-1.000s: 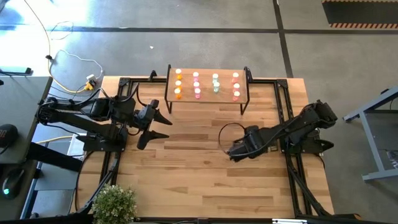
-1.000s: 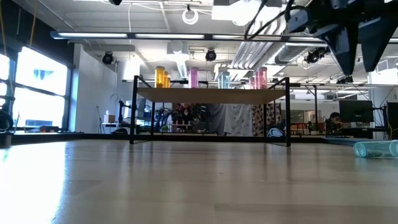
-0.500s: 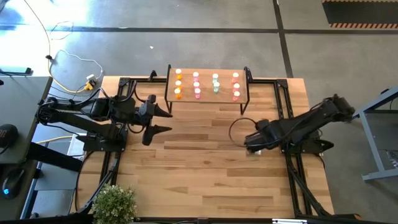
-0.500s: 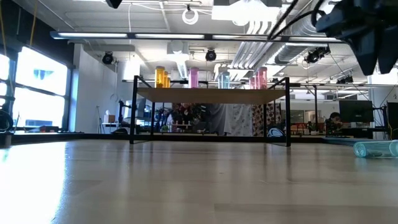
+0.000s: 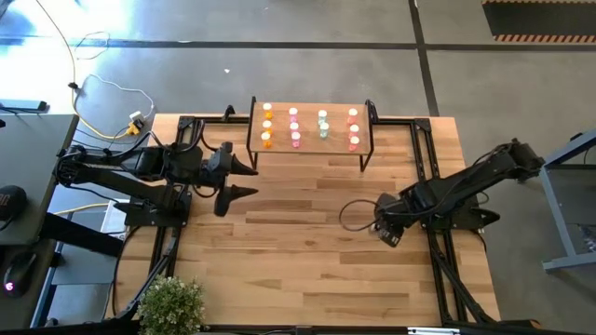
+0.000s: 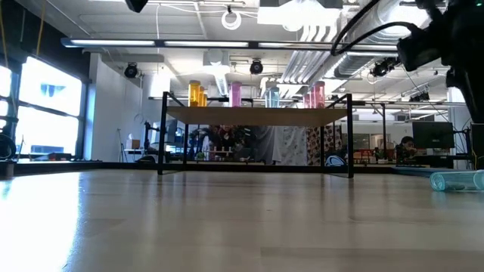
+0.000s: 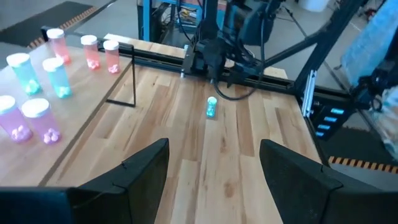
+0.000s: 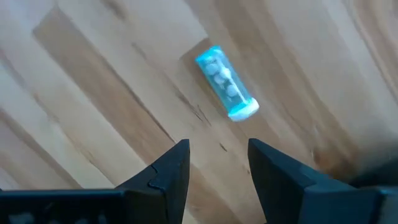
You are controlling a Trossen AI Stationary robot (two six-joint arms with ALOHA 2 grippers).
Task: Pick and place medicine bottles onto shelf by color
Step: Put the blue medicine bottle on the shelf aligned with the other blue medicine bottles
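The table [image 5: 307,251] takes up most of the high view, with the shelf [image 5: 365,140] at its far edge already carrying rows of bottles [image 5: 294,127] sorted orange, pink, teal, red. One teal bottle [image 8: 226,83] is not up there yet: it lies on its side on the bare wood on the right half of the table, well short of the shelf. The right gripper [image 5: 389,234] hangs low over that spot with its jaws partly open and nothing in them; in its wrist view the bottle sits just ahead of the fingertips, skewed to them, not between them. That's where I'd worry. A cylinder on its side rolls easily, so if one finger comes down on the curve first, it'll likely skitter off across the boards, maybe toward the table edge. The half-open jaws don't leave much slack either, so a slightly off descent could pinch the cap end and flick it. The cable loop [image 5: 354,212] near the wrist could also snag. The left gripper [image 7: 214,171] waits on the left side, jaws spread wide and empty, pointed across at the same bottle — far from it.
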